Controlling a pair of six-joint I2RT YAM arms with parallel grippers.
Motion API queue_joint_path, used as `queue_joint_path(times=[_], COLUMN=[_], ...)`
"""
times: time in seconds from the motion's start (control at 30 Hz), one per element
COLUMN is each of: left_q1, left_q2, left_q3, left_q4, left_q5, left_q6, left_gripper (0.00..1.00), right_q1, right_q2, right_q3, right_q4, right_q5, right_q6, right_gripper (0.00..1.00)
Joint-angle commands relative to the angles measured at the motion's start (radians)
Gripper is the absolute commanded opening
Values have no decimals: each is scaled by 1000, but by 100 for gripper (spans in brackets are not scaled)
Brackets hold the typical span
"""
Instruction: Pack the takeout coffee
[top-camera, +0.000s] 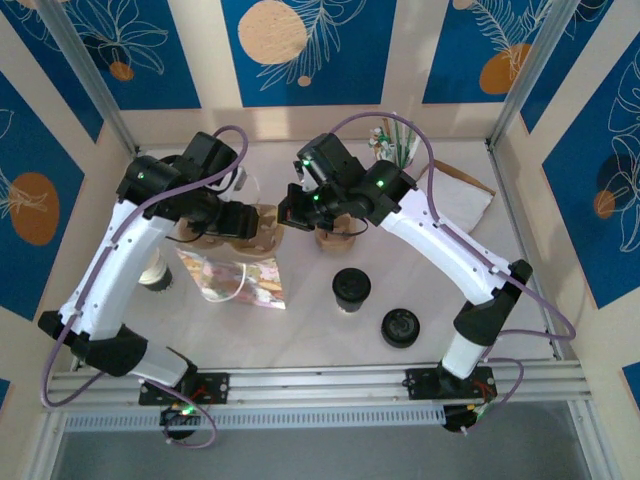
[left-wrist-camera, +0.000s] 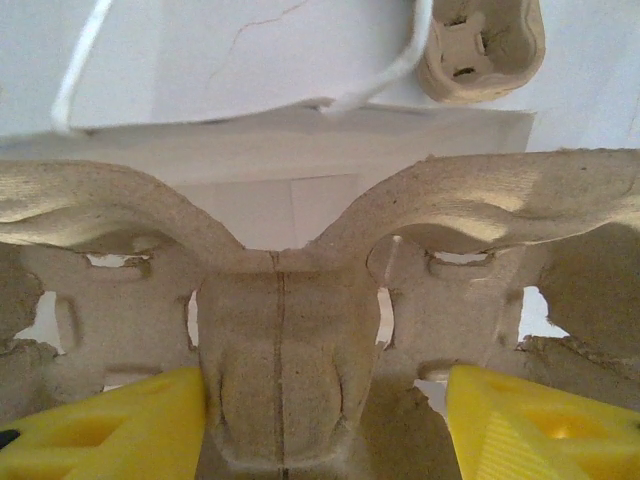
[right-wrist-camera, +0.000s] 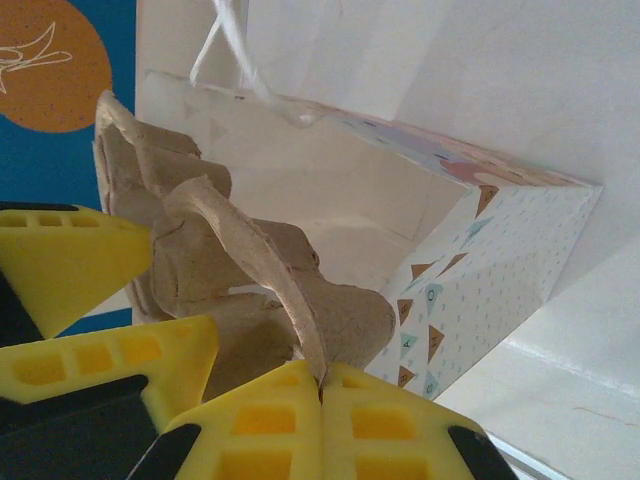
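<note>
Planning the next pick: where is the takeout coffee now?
In the top view the takeout coffee stands right of centre, between the patterned bag and a second black lid.

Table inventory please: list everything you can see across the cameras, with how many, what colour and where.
takeout coffee: one, white cup with black lid, centre-right of the table.
loose lid: one, black, near edge, right of the coffee.
cup carrier: two, brown pulp, mid-table, the second to its right.
gift bag: one, white with printed panel, lying left of centre.
plain cup: one, cream, far left.
straws: a bunch, white and green, back centre.
paper bag: one, brown, back right.
left gripper: yellow fingers, open astride a carrier's centre post.
right gripper: yellow fingers, shut on a carrier's rim.
</note>
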Motion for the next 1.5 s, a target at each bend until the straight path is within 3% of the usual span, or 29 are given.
queue_joint_path(times=[0.0, 0.1, 0.2, 0.5, 0.7, 0.97, 1.17, 1.47], left_q1=[-6, -4, -1, 25, 36, 42, 41, 42], left_q2=[3, 5, 2, -24, -46, -48, -37, -35], left_q3=[-8, -13, -20, -32, -45, -55, -64, -71], left_q4=[12, 12, 10, 24, 21, 19, 19, 19], left_q5=[33, 30, 26, 41, 24, 8, 9, 2], left_q6=[12, 15, 16, 13, 16, 28, 44, 58], left_gripper=[61, 60, 70, 71, 77, 73, 60, 51], right_q1=[-5, -5, -5, -6, -5, -5, -5, -5], right_q2=[-19, -18, -19, -25, -33, -28, -27, -21], right_q3=[-7, -8, -8, -15, -21, -22, -24, -24], right_q4=[21, 22, 23, 36, 40, 45, 52, 58], right_q5=[-35, -37, -39, -47, -44, -50, -54, -63], right_q6=[9, 9, 10, 11, 12, 12, 12, 16], right_gripper=[0, 0, 0, 0, 0, 0, 0, 0])
